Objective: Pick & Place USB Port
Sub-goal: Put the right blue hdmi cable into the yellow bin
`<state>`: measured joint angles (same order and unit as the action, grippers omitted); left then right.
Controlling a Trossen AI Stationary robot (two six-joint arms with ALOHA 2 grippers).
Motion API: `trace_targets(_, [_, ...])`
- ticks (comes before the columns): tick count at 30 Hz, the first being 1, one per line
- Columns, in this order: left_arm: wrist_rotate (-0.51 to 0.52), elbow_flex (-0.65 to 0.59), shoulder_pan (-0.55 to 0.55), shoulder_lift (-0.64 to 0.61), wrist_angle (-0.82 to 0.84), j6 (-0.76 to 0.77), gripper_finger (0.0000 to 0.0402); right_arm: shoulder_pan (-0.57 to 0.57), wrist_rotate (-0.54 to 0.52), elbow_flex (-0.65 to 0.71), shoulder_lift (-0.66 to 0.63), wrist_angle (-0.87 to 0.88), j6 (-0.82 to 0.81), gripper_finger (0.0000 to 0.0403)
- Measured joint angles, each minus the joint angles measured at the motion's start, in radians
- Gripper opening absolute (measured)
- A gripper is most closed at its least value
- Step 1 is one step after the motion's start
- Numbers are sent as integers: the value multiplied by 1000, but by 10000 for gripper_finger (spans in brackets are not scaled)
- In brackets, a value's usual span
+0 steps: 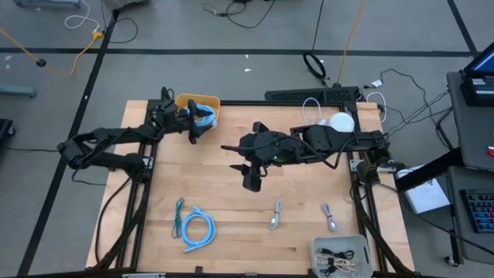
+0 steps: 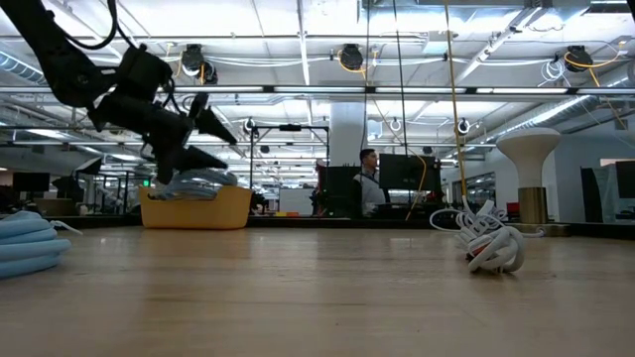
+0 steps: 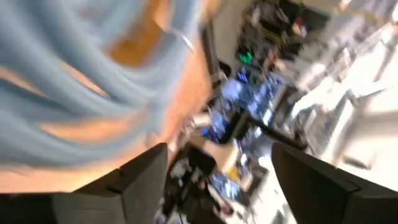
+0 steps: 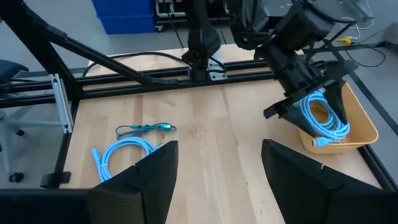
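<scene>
Overhead, the left gripper (image 1: 202,123) is hovering above the yellow bin (image 1: 182,103) at the table's (image 1: 231,224) far left edge, its fingers spread apart and holding nothing. A coiled light-blue cable (image 4: 321,116) is lying inside that bin, directly below the spread fingers, with part of its loop draping over the near rim; in the left wrist view the same blue strands (image 3: 68,87) are filling the left part of the frame against the bin's orange-yellow wall, too blurred to tell whether they are touching the fingers. The right gripper (image 1: 252,179) is hanging over the middle of the table, its jaws parted and empty, pointing toward the left side. Near the front left of the table a second light-blue cable coil (image 1: 197,229) is lying flat, with a thin green cable (image 1: 179,212) just beside it. Two short silver-ended cables (image 1: 276,215) (image 1: 329,217) are resting well apart toward the front right, and a white tray (image 1: 318,246) holding dark small parts is sitting at the front right corner. A white cable bundle (image 2: 488,241) is sitting near the far right side.
</scene>
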<state>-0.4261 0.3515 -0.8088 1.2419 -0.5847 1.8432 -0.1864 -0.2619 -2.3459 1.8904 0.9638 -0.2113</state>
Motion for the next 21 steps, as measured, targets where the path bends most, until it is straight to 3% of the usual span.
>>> trace_targets(5, [-20, 1, 16, 0, -16, -2, 205, 0, 0, 0, 0, -3, 0, 224])
trace_targets(10, [10, 1, 31, 0, 9, -54, 40, 0, 1, 0, 0, -3, 11, 224])
trace_targets(11, [16, 1, 34, 0, 8, -58, 21, 0, 1, 0, 0, -3, 12, 224])
trace_targets(21, [88, 1, 43, 0, 117, -112, 2, 1, 1, 0, 0, -9, 23, 224])
